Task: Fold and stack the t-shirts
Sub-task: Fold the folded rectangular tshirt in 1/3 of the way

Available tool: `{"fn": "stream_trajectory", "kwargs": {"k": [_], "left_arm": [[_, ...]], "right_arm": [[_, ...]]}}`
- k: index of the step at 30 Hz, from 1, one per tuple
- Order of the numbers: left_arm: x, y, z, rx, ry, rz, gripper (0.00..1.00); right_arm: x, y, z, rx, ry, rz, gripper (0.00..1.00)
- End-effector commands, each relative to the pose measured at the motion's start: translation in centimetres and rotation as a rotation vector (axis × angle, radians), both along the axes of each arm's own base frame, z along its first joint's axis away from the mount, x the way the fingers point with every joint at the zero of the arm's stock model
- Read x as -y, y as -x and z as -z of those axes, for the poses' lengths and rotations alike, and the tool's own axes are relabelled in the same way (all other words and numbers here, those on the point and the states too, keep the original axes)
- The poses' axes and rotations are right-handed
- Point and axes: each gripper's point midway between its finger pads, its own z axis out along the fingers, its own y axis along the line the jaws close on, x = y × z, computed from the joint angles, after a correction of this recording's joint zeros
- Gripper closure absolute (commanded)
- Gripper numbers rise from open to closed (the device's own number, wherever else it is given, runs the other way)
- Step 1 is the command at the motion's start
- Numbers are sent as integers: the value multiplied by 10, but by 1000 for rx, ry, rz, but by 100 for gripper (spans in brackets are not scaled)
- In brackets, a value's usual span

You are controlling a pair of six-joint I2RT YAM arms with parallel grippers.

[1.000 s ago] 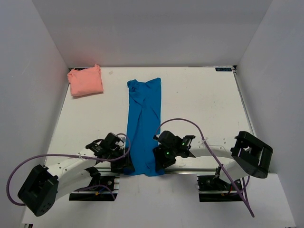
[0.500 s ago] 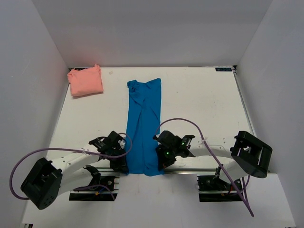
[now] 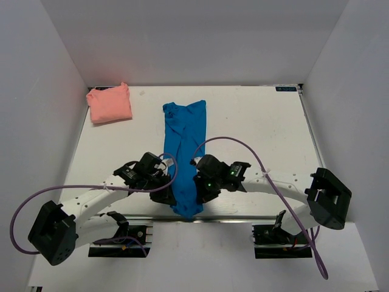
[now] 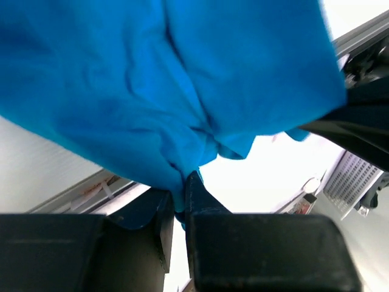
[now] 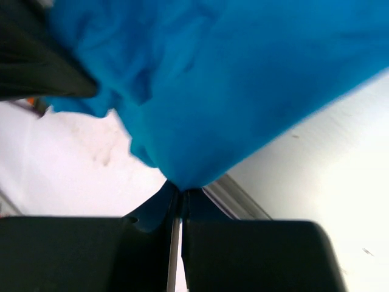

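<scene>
Since a second ago your left gripper [image 3: 169, 196] and right gripper [image 3: 198, 189], both clamped on the near hem of the blue shirt [image 3: 185, 131], have lifted it off the table [image 3: 261, 134] edge and moved inward, so the fold-over looks started. Pink shirt [image 3: 110, 104] waits folded, far left.

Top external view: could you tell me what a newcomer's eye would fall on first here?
The long bright blue t-shirt down the middle of the white table catches the eye first, its near end bunched between the two arms. The left gripper and right gripper are each pinched shut on that end. The pink t-shirt sits folded in the far left corner.
</scene>
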Motion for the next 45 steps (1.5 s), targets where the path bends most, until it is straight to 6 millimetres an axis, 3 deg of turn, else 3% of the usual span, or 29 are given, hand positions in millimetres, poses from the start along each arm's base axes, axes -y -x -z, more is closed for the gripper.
{"fn": "stream_trajectory", "kwargs": {"k": [1,3,8,10,11,14,20,27,32,37,43,45], "left_arm": [[13,-33,-25,118,39,-21,82],[9,-51,-26,171,-13,-74,82],[19,-97,-53,314,-3,-186,87],[12,-110,-49,345,-54,-253,87],[5,-117,-47,365,-82,-285,87],[2,-140,-59,410,-127,-363,89],[-1,-180,-71,491,-191,-427,90],[-20,-213,-73,524,-259,-509,97],[-21,-234,-67,534,-236,-535,97],[-9,-256,-64,585,-138,-506,99],[-3,-266,-62,608,-98,-469,99],[-2,-270,-53,611,-96,-446,94]], "right_arm": [[9,-31,-10,80,51,129,100],[11,-43,-11,96,61,175,100],[4,-77,-18,111,47,249,100],[3,-97,-26,149,39,287,100],[3,-103,-21,150,57,298,100],[6,-122,-16,138,84,329,100],[11,-159,-24,147,64,392,100],[11,-188,-30,147,32,389,100],[9,-208,-28,120,0,397,100],[8,-225,-23,81,-47,405,100],[4,-240,-22,64,-113,397,100],[3,-243,-19,51,-120,393,100]]}}
